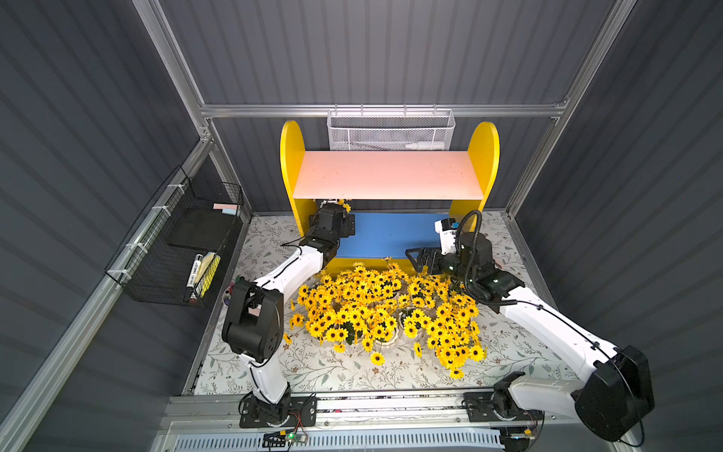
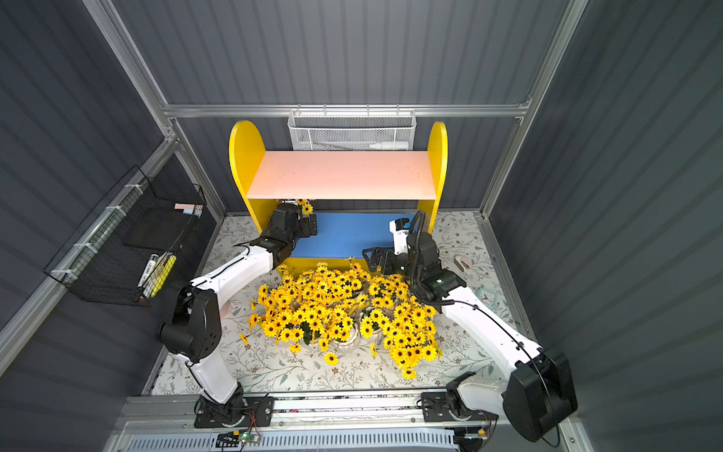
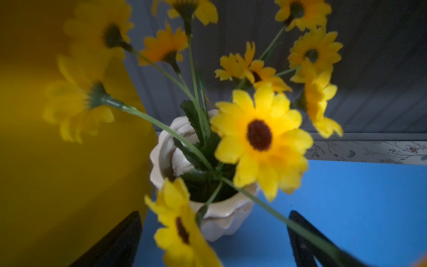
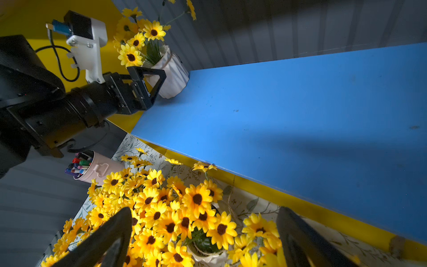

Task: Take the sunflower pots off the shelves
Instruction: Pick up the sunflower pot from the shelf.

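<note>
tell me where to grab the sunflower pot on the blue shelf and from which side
Grip the ribbed body of the pot, below its rim, coming level from the open front of the blue shelf. It stands upright in the corner by the yellow side panel; flowers spread wide above and the pink shelf covers it, so a top approach looks blocked.

Left arm [image 1: 291, 270], white shell, black joints: stretched forward, low. Left gripper [image 1: 347, 226], black, parallel-jawed: jaws spread wide. Right arm [image 1: 547, 325], same build: wrist turned inward. Right gripper [image 1: 418, 259], black, parallel-jawed: jaws spread wide.
</note>
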`<action>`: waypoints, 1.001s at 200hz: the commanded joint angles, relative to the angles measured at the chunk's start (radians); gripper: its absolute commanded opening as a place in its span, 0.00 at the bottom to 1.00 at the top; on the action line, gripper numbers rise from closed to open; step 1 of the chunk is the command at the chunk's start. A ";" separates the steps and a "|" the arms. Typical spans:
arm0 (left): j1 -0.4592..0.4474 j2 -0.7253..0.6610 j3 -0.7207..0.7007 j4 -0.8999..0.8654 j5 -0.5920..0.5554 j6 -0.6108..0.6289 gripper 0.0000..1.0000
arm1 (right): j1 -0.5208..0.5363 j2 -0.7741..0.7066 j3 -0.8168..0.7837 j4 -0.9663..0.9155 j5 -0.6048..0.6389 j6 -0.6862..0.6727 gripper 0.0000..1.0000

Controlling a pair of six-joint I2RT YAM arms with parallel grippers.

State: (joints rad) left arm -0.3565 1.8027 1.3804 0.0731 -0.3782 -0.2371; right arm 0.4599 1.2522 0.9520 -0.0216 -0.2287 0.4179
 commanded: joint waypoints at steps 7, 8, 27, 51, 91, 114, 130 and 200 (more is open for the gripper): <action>0.005 0.027 0.059 0.022 0.002 -0.014 0.99 | -0.011 0.010 0.005 0.020 -0.017 -0.009 0.99; 0.005 0.028 0.059 0.023 0.001 -0.013 0.99 | -0.011 0.010 0.005 0.020 -0.016 -0.009 0.99; 0.011 0.029 0.057 0.038 0.003 -0.017 0.99 | -0.014 0.015 0.004 0.022 -0.024 -0.007 0.99; 0.021 0.036 0.069 0.049 0.008 -0.014 1.00 | -0.015 0.022 0.003 0.030 -0.030 -0.006 0.99; 0.037 0.060 0.096 0.051 0.020 -0.017 0.99 | -0.017 0.029 0.001 0.038 -0.038 -0.004 0.99; 0.040 0.077 0.109 0.054 0.023 -0.007 0.99 | -0.018 0.027 0.001 0.038 -0.040 -0.006 0.99; 0.043 0.088 0.117 0.060 0.030 -0.005 0.99 | -0.020 0.028 0.001 0.038 -0.036 -0.008 0.99; 0.053 0.118 0.150 0.081 0.061 0.016 0.99 | -0.024 0.047 0.002 0.049 -0.045 -0.009 0.99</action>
State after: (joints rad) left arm -0.3145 1.9057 1.4899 0.1249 -0.3447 -0.2390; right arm 0.4427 1.2877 0.9520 0.0013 -0.2626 0.4179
